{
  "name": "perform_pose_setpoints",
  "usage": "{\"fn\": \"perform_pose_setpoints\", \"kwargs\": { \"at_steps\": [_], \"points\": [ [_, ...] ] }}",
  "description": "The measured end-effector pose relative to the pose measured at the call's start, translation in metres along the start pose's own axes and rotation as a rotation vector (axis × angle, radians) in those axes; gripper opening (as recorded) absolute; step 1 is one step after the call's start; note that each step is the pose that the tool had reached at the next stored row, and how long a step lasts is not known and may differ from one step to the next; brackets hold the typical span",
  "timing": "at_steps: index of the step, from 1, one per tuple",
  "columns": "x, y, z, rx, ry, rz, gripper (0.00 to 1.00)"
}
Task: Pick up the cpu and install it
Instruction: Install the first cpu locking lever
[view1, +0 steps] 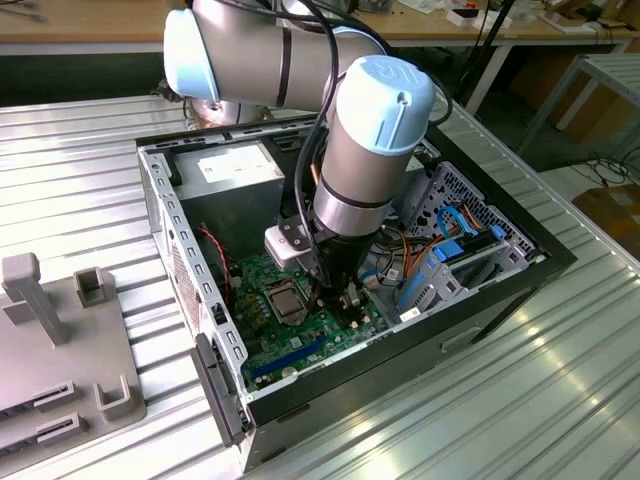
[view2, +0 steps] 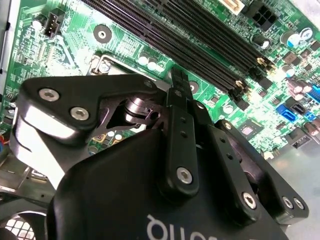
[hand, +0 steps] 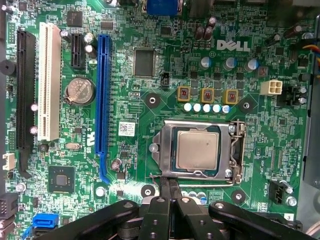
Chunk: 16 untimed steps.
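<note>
**Gripper poised beside seated cpu inside open computer case**

Fixtures (view1: 60, 330), grey and blocky, sit on the ribbed table (view1: 520, 400) at the exterior view's left. Right of them lies the open case (view1: 160, 200), with the green motherboard (view1: 300, 340) on its floor. In the first wrist view the blue expansion slot (hand: 103, 100) comes first, then the cpu (hand: 197, 150), already lying flat in its metal socket frame (hand: 165, 150). The gripper (hand: 169, 186) hovers just beside the socket, fingers pressed together and holding nothing. Placement looks done; the frame possibly remains unlatched, though that is hard to judge. Securing would need careful contact. Memory slots (view2: 200, 45) crowd the gripper, with cables further right.
</note>
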<state>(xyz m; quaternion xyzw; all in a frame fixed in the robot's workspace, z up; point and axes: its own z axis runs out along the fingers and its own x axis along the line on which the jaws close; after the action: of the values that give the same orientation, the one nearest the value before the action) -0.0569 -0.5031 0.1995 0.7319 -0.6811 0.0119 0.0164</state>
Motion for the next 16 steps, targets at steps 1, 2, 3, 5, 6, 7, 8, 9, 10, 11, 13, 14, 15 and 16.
{"fn": "perform_pose_setpoints", "kwargs": {
  "at_steps": [1,2,3,5,6,7,8,9,10,11,13,14,15,16],
  "points": [
    [0.0000,0.0001,-0.0014,0.0004,-0.0005,0.000,0.11],
    [0.0001,0.0004,-0.0048,0.0005,-0.0007,0.000,0.11],
    [0.0004,0.0006,-0.0093,0.0001,0.0000,0.000,0.11],
    [0.0006,0.0008,-0.0177,0.0002,-0.0001,0.000,0.11],
    [0.0008,0.0010,-0.0209,0.0001,0.0000,0.000,0.11],
    [0.0009,0.0012,-0.0238,0.0001,0.0000,0.000,0.11],
    [0.0010,0.0014,-0.0269,0.0001,0.0000,0.000,0.11],
    [0.0010,0.0024,-0.0303,0.0002,0.0000,-0.001,0.11],
    [0.0008,0.0036,-0.0306,0.0003,-0.0002,-0.001,0.11],
    [0.0006,0.0051,-0.0306,0.0003,-0.0003,-0.002,0.11],
    [0.0001,0.0070,-0.0307,0.0003,-0.0001,-0.002,0.11],
    [0.0000,0.0071,-0.0307,0.0003,0.0000,-0.002,0.11],
    [0.0000,0.0071,-0.0307,0.0003,0.0000,-0.002,0.11],
    [0.0000,0.0071,-0.0307,0.0003,0.0000,-0.003,0.11]
  ]
}}
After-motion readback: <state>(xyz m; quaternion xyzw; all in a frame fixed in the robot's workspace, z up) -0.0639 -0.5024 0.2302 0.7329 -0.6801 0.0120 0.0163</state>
